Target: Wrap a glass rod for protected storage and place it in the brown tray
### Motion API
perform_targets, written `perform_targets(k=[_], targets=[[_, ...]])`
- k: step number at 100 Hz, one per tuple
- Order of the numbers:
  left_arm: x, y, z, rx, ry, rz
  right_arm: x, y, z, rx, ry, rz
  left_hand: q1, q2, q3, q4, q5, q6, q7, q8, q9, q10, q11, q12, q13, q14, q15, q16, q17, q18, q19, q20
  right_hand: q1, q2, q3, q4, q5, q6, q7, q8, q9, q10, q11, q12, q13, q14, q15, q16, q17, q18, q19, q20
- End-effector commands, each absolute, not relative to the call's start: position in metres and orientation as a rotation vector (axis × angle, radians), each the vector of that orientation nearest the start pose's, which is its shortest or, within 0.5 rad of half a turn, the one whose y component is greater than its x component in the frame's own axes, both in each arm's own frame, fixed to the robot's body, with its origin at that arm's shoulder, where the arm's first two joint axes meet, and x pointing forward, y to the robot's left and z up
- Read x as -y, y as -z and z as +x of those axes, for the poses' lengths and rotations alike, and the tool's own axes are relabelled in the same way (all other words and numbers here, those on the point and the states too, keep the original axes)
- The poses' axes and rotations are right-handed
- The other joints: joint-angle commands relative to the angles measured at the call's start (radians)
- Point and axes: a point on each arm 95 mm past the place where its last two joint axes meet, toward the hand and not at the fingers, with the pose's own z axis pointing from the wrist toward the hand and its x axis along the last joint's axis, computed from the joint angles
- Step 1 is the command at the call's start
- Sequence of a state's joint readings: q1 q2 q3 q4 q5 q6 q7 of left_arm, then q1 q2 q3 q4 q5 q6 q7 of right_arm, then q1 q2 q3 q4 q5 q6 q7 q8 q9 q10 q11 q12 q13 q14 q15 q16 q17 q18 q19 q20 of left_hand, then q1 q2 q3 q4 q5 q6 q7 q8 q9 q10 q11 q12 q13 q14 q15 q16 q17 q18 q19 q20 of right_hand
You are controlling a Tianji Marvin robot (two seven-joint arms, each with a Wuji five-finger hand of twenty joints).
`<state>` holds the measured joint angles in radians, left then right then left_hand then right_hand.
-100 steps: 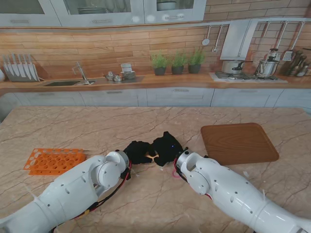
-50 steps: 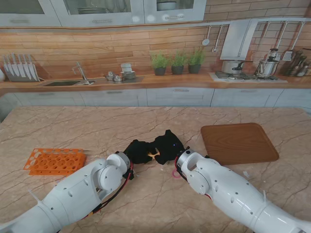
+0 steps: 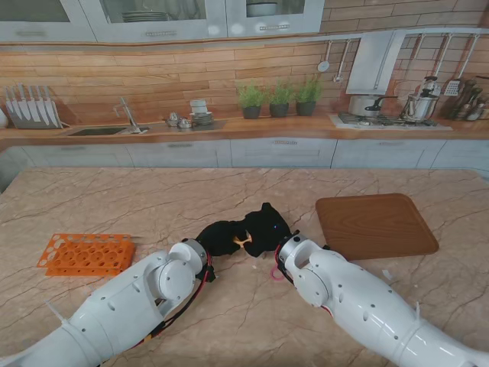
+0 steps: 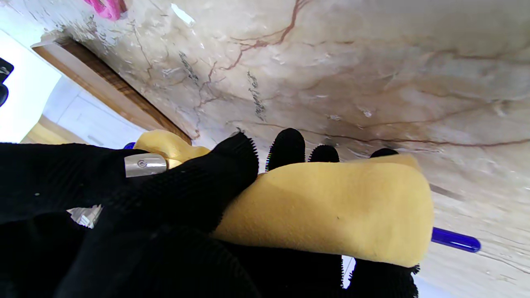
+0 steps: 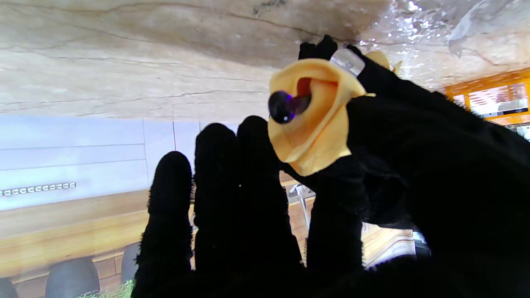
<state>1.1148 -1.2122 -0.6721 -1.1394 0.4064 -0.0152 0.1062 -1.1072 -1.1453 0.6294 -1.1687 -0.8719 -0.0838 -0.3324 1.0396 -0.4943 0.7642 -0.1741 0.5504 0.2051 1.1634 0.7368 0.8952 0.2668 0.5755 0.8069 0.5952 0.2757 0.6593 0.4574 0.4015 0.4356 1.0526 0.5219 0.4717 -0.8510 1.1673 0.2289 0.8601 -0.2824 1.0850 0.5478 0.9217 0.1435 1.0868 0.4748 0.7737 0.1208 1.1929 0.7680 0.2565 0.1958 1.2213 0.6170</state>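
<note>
Both gloved hands meet over the middle of the marble surface (image 3: 153, 199), just left of the brown tray (image 3: 376, 225). The left hand (image 3: 220, 238) has its fingers (image 4: 285, 147) curled around a roll of yellow cloth (image 4: 331, 211), thumb pressed on top, still closing on it. The blue glass rod (image 4: 455, 240) sticks out of one end of the roll, clear of the marble. The right hand (image 3: 263, 228) pinches the other end of the cloth, where the rod's tip shows inside the fold; its remaining fingers (image 5: 215, 174) stand straight and close together, touching nothing. An orange rack (image 3: 84, 254) sits well apart on the left.
</note>
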Motion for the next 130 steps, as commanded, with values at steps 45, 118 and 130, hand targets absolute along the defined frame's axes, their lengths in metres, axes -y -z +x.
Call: perform_targets(k=[45, 118, 130], targets=[[0.118, 0.396, 0.444, -1.601, 1.733, -1.617, -0.106, 0.360, 0.447, -1.689, -1.685, 0.919, 0.181, 0.107, 0.016, 0.028, -0.046, -0.165, -0.084, 0.046, 0.031, -0.085, 0.289, 0.074, 0.594, -0.105, 0.859, 0.416, 0.681, -0.310, 1.026, -0.036, 0.038, 0.024, 0.042, -0.031, 0.024, -0.030, 0.026, 0.004, 0.017, 0.045, 0.019, 0.011, 0.004, -0.015, 0.027, 0.016, -0.006, 0.017, 0.029, 0.016], [0.109, 0.396, 0.445, -1.572, 1.799, -1.615, -0.084, 0.355, 0.440, -1.690, -1.597, 0.940, -0.704, 0.006, -0.342, 0.078, -0.004, -0.108, -0.291, -0.131, 0.172, -0.365, 0.669, 0.365, 0.678, -0.362, 1.077, 0.393, 0.724, -0.600, 1.041, 0.272, 0.075, 0.130, -0.085, -0.292, -0.044, -0.006, 0.000, -0.103, -0.036, 0.041, -0.011, 0.045, -0.038, -0.013, -0.007, 0.006, -0.030, 0.016, 0.012, 0.021], [0.109, 0.395, 0.446, -1.548, 1.805, -1.626, -0.082, 0.357, 0.439, -1.693, -1.584, 0.946, -0.687, 0.086, -0.445, 0.096, -0.007, -0.105, -0.304, -0.134, 0.164, -0.353, 0.665, 0.375, 0.677, -0.356, 1.071, 0.402, 0.724, -0.598, 1.041, 0.262, 0.072, 0.134, -0.099, -0.303, -0.056, -0.012, 0.003, -0.107, -0.050, 0.034, -0.028, 0.046, -0.048, -0.015, -0.033, -0.006, -0.033, 0.017, 0.008, 0.020]])
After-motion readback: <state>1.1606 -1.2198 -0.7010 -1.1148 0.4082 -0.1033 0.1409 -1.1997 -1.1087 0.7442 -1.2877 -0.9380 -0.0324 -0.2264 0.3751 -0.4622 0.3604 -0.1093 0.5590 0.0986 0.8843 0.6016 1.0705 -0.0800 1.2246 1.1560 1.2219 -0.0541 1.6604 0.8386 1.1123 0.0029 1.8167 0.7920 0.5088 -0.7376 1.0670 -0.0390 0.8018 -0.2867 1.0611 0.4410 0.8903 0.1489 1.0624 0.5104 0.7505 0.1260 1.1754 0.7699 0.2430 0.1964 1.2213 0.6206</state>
